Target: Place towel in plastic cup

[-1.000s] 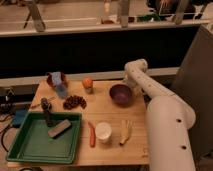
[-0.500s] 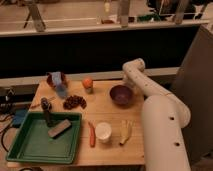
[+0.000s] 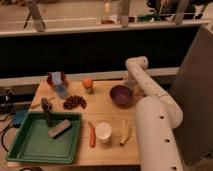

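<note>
In the green tray (image 3: 30,147) at the counter's near left corner lies a flat grey piece (image 3: 59,128), probably the towel. The white cup (image 3: 103,132) stands at the near edge and a bluish cup (image 3: 61,90) near the far left corner; which one is plastic I cannot tell. The arm (image 3: 136,67) is folded at the far right edge. The gripper is hidden, so open or closed I cannot tell. It is best to approach the towel from above, clear of the tray wall.

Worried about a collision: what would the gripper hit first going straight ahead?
Can't tell: the gripper isn't in view. Only the white arm shows, folded at the table's far edge beside the purple bowl.
</note>
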Robot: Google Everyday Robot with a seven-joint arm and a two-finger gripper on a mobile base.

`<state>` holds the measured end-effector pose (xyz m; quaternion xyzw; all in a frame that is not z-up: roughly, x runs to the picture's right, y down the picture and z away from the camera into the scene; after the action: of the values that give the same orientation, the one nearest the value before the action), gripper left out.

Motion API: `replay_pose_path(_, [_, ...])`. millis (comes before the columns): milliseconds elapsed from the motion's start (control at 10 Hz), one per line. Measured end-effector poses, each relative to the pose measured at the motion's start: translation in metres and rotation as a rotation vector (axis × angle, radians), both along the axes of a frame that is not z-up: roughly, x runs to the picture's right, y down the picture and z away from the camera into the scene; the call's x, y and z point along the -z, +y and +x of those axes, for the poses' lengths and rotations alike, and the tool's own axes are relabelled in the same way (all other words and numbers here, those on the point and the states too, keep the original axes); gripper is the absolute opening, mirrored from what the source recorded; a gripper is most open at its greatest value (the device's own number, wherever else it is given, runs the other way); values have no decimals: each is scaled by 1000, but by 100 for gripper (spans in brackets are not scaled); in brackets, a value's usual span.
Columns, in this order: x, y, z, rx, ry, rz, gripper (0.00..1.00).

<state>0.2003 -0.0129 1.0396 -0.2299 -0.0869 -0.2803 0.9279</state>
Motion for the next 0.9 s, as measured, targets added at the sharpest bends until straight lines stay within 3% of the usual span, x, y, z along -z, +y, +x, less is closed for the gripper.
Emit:
replay_pose_path(300, [0, 4, 5, -66, -47, -42, 80])
replay_pose_path(600, [5, 5, 7, -134, -117, -51, 80])
replay_pose_path(900, [9, 3, 3, -160, -153, -46, 80])
